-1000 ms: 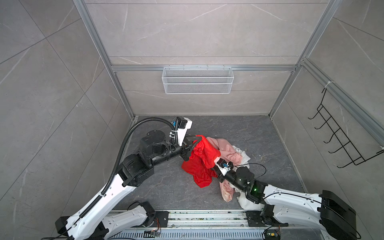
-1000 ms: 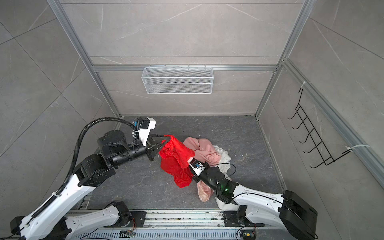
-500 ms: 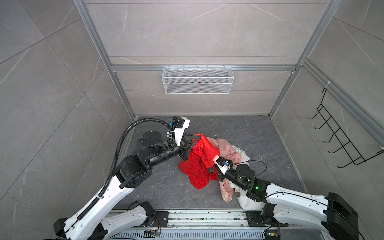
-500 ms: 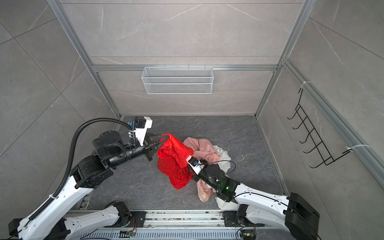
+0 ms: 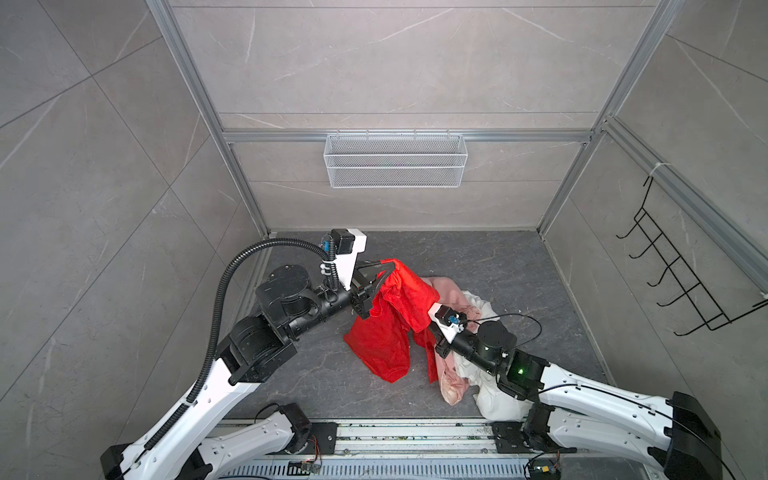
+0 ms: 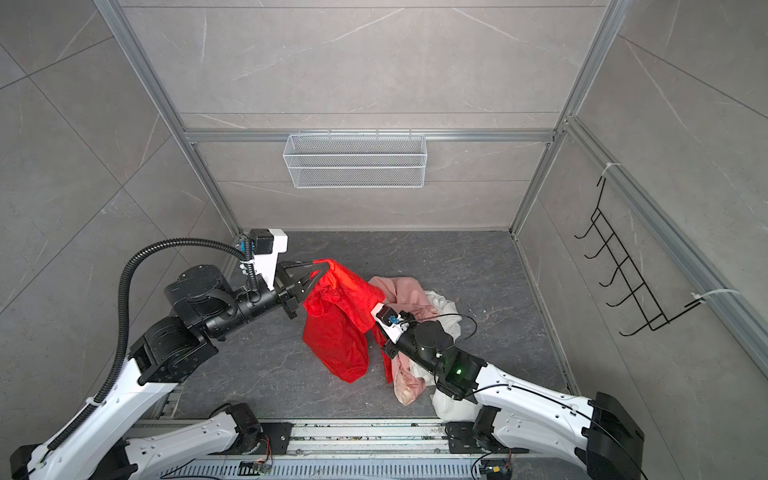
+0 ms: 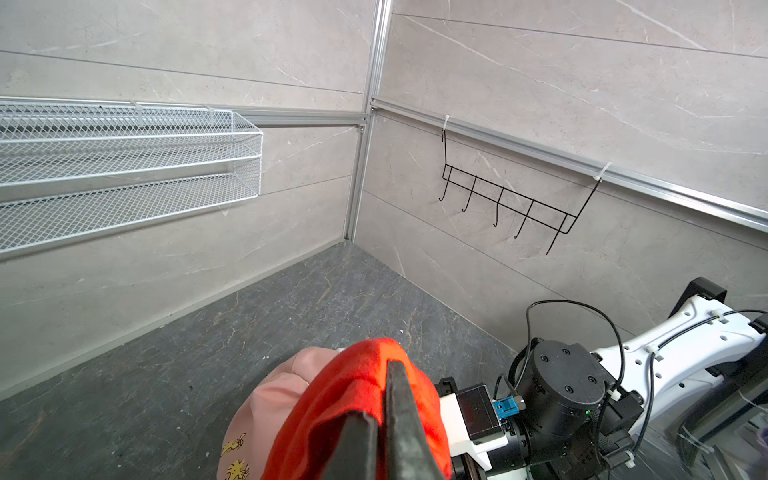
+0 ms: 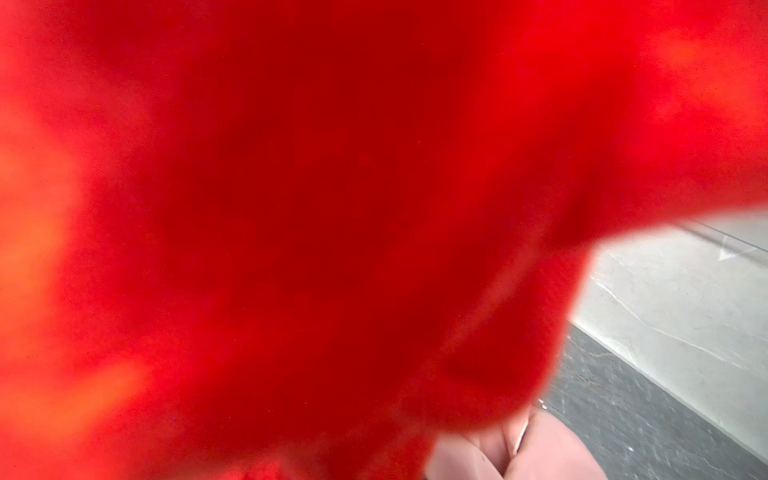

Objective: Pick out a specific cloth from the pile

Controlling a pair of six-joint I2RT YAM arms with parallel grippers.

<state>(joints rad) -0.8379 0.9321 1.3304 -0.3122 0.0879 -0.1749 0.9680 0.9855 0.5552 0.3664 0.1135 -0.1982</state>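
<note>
While the left gripper (image 5: 387, 263) is clamped shut on an upper edge of the thin, bright red cloth (image 5: 386, 332), holding it up above the dark grey stone-patterned floor (image 5: 498, 266), the job looks well past its midpoint. In both top views the red cloth hangs in a long drape to the left of the pile (image 5: 461, 374) of soft fabrics, a large pale pink cloth (image 5: 451, 291) and a white ruffled cloth (image 5: 484, 307) lying on the floor. The right gripper (image 5: 436, 337) reaches in from the pile side with its jaws buried in the red folds. They are closed, apparently on a second fold of the same cloth, and the right wrist view is filled with blurred red. Done, as I judge it: the correct garment is chosen, gripped and mostly off the heap. Left to do: one narrow red strip hangs just beside the pink cloth, perhaps touching it. Whether the lowest hem rests on the floor cannot be told, so the cloth needs carrying clear.
</note>
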